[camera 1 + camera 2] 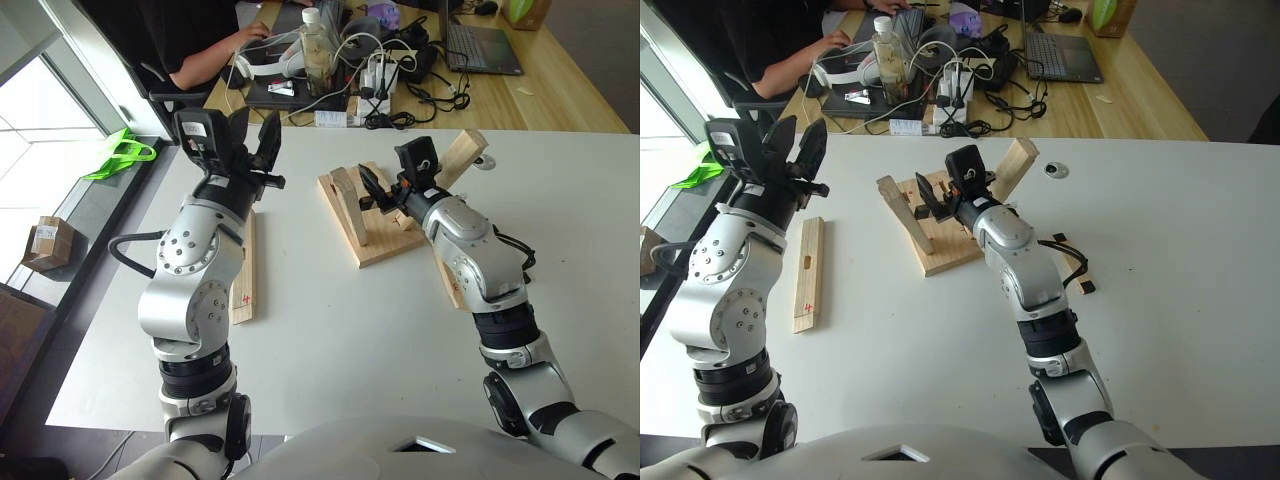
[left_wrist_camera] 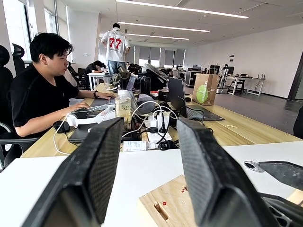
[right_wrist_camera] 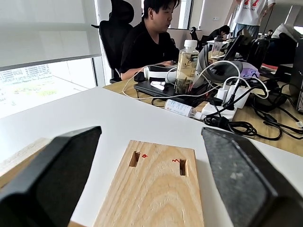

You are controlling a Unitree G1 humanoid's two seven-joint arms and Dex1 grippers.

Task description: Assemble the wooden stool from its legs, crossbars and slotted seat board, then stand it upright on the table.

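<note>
The slotted seat board (image 1: 378, 243) lies flat on the white table, with one wooden leg (image 1: 349, 206) standing in it. A second leg (image 1: 460, 156) leans up at the board's near right corner. My right gripper (image 1: 383, 194) hovers open just above the board; in the right wrist view its dark fingers (image 3: 52, 175) frame two slots of the seat board (image 3: 151, 189). My left gripper (image 1: 251, 148) is raised to the left of the board, open and holding nothing. A slotted crossbar (image 1: 808, 272) lies flat on the table under the left arm. Another wooden piece (image 1: 450, 282) lies under my right forearm.
A desk behind the table carries a bottle (image 1: 316, 52), cables (image 1: 400, 70), a laptop (image 1: 480, 45) and a headset; a person sits there. A metal grommet (image 1: 1057, 170) is set in the table past the board. The table's left edge (image 1: 120, 300) runs well away from the crossbar.
</note>
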